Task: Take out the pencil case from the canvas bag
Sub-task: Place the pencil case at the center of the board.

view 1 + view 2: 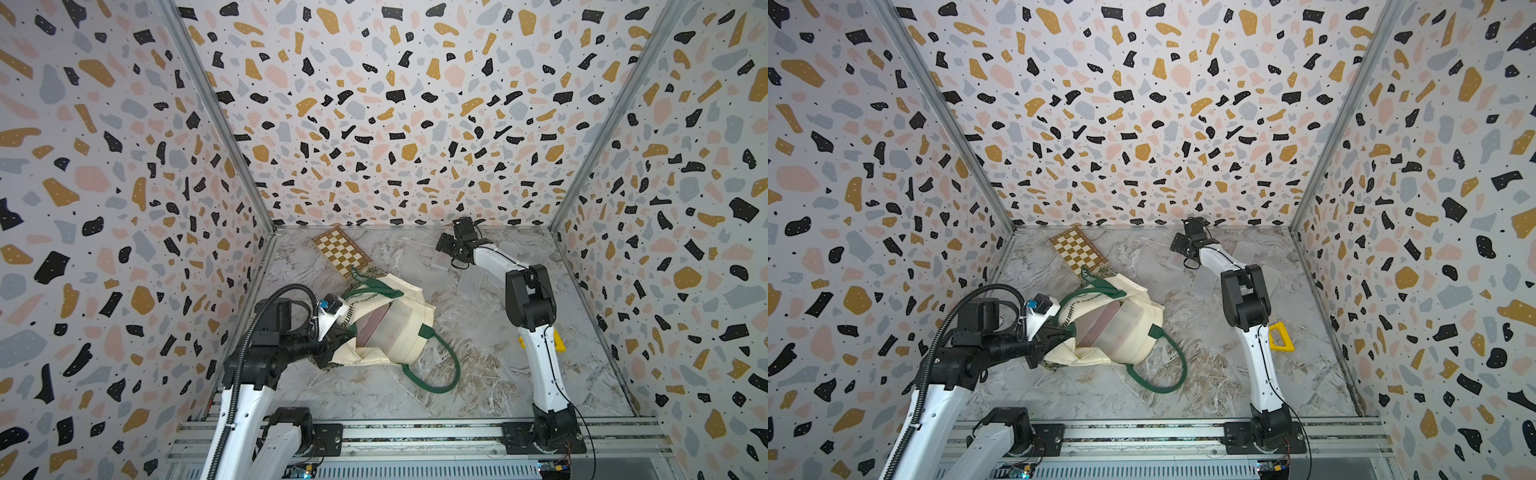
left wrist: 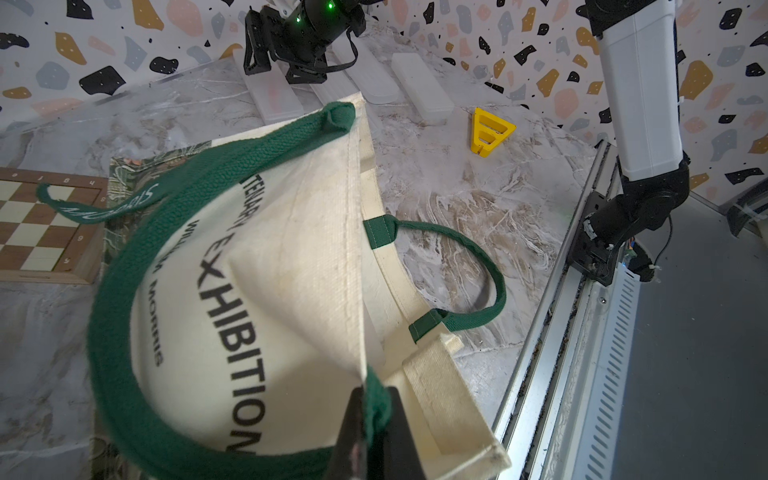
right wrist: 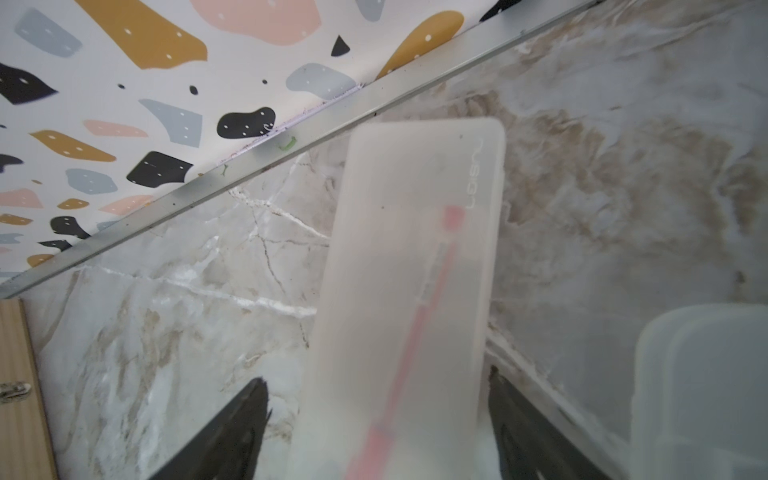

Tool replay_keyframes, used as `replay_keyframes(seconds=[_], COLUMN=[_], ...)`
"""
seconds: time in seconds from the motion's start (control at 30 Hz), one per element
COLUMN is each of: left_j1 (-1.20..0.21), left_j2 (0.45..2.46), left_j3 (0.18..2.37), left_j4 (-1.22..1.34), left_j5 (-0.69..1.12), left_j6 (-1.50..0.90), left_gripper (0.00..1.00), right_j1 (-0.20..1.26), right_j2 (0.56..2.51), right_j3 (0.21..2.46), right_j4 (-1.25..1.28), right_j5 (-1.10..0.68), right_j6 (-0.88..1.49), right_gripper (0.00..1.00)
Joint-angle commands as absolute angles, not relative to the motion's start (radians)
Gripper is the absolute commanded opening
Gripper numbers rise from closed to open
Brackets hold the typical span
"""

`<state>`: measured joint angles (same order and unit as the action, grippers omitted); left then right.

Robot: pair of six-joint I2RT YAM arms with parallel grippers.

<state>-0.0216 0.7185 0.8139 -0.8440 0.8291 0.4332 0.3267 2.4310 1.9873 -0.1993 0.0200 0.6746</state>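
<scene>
The cream canvas bag [image 1: 411, 332] [image 1: 1133, 345] with green straps lies on the marble table, its mouth held up. My left gripper [image 2: 374, 395] [image 1: 328, 349] is shut on the green strap at the bag's rim [image 2: 299, 257]. Inside the mouth show a frosted case [image 1: 401, 320] and a flat maroon thing [image 1: 376, 328]. At the back, my right gripper [image 3: 378, 415] [image 1: 451, 249] stands open astride a frosted pencil case [image 3: 415, 270] [image 1: 439, 262] with a pink pen inside. That case lies flat on the table, and the fingers stand clear of its sides.
A wooden chessboard [image 1: 340, 251] [image 2: 37, 232] lies behind the bag. More frosted cases [image 1: 469, 282] [image 2: 419, 87] [image 3: 702, 395] lie near the right gripper. A yellow triangular piece [image 1: 559, 343] [image 2: 490, 131] sits by the right arm. The back wall rail [image 3: 291, 145] is close.
</scene>
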Motion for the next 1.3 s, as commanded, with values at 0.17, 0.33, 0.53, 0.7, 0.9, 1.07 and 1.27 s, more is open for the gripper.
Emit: replay_keyframes(seconds=[0.17,0.33,0.53,0.7,0.9,1.07,1.27], left_j1=[-0.011,-0.01,-0.011,-0.011,-0.011,-0.011,-0.01], left_j2=[0.709,0.708,0.71,0.731,0.757,0.792,0.843], left_j3=[0.806,0.798,0.798,0.819,0.858,0.899,0.936], left_j4=[-0.826,-0.821,-0.821,-0.852,-0.901,-0.944,-0.983], left_j5=[0.805,0.789,0.767,0.753,0.722,0.732,0.693], left_j6=[0.433,0.443,0.464,0.496,0.542,0.547,0.559], left_gripper=[0.0,0.0,0.0,0.0,0.0,0.0,0.0], right_j1=[0.319,0.326,0.376,0.435,0.496,0.502,0.525], right_j2=[2.322,2.201,2.044,1.925,1.79,1.695,1.585], right_j3=[2.02,1.9,1.728,1.577,1.423,1.309,1.211], right_j4=[-0.265,-0.235,-0.199,-0.159,-0.133,-0.097,-0.088], right_j5=[0.006,-0.029,-0.045,-0.042,-0.029,-0.021,0.018], right_j6=[0.673,0.668,0.669,0.666,0.645,0.598,0.551], right_gripper=[0.95,0.99,1.0,1.0,1.0,1.0,1.0])
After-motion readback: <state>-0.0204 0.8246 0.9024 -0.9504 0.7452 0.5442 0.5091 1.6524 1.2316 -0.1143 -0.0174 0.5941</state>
